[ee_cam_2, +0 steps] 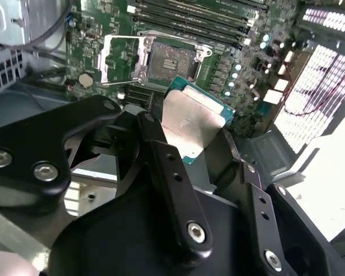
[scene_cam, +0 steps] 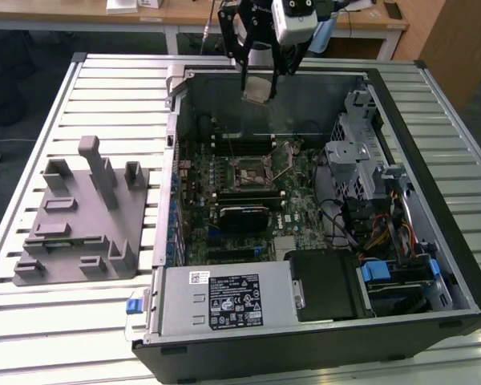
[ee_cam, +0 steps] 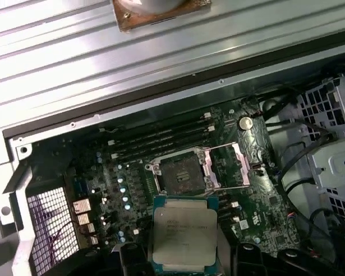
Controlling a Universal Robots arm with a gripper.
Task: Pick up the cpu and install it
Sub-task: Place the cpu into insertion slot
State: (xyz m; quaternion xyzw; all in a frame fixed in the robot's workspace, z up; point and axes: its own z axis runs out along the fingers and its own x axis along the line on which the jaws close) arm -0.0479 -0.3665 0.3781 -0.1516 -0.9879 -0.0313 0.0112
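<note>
The cpu (scene_cam: 257, 90) is a flat square chip with a pale silver top, hanging tilted in the air over the far part of the open computer case. My gripper (scene_cam: 260, 83) is shut on it, one black finger on each side edge. In both wrist views the cpu (ee_cam_2: 194, 122) (ee_cam: 183, 230) sits between the fingers (ee_cam_2: 161, 155) (ee_cam: 245, 254). The motherboard's empty cpu socket (scene_cam: 247, 173) (ee_cam_2: 171, 61) (ee_cam: 181, 172) lies below, apart from the chip, with its metal load frame (ee_cam: 225, 167) swung open.
The case (scene_cam: 401, 96) lies on its side on a slatted metal table (scene_cam: 112, 104). A grey tray with upright blocks (scene_cam: 80, 216) stands at the exterior view's left. Inside are the power supply (scene_cam: 224, 301), drive cage (scene_cam: 357, 156), cables (scene_cam: 381, 233) and memory slots (scene_cam: 240, 144).
</note>
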